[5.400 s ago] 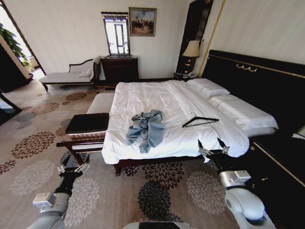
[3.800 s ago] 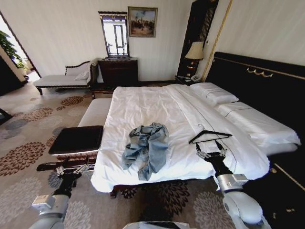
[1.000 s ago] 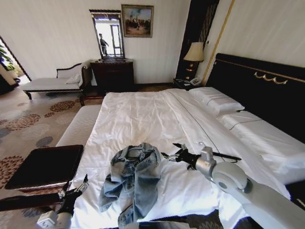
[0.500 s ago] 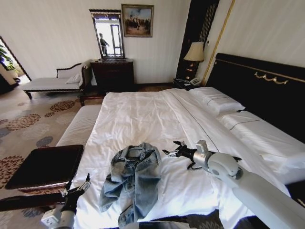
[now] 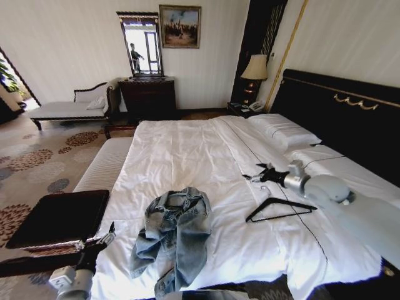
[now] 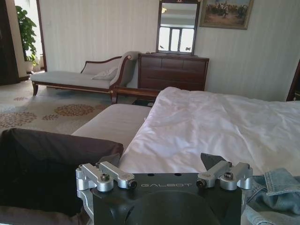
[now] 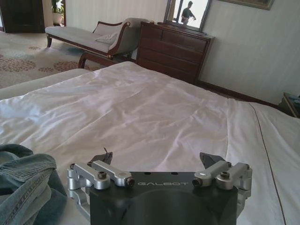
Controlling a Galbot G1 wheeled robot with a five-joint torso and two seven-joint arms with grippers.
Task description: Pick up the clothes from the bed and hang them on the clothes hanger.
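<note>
One hanger [image 5: 279,208] lies flat on bed [image 5: 187,150], just beside right gripper [image 5: 255,176], fingers spread, empty; jacket [image 5: 173,234] well apart.

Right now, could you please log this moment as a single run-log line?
right gripper: open, above sheet beyond black coat hanger | left gripper: open, low beside bed | denim jacket: crumpled on bed

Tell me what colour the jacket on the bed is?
The crumpled denim jacket is faded light blue, clearest in the head view.
</note>
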